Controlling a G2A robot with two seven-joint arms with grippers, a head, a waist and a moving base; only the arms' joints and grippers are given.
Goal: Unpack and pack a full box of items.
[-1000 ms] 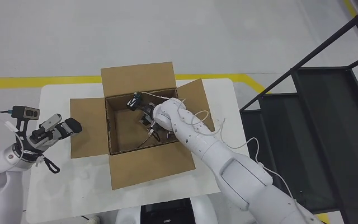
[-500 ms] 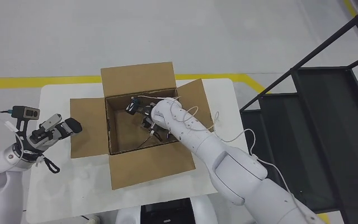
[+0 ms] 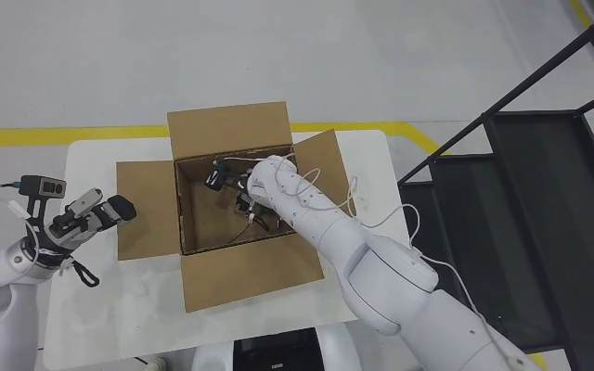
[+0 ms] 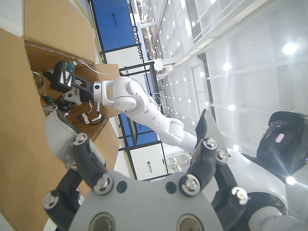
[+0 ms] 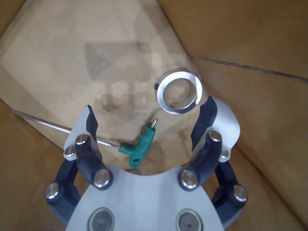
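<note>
The box point(image 3: 227, 125) is open upward, its four flaps folded outward. The right arm point(image 3: 316, 218) takes the far right part of the opening, and the left half leaves room. Inside, the ring point(image 5: 178, 109) lies just beside one finger of the spread right pincer point(image 5: 149, 108), close to a wall.

Left end effector point(image 3: 109, 206) and right end effector point(image 5: 149, 108) gape.

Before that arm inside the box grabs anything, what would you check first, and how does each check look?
1. Right gripper open: ok.
2. Green-handled hex key in line below it: ok.
3. Metal ring apart from the key: ok.
4. Box flaps folded outward: ok.
5. Left gripper outside the box: ok.
6. Gap left above the key: cannot tell.
</note>
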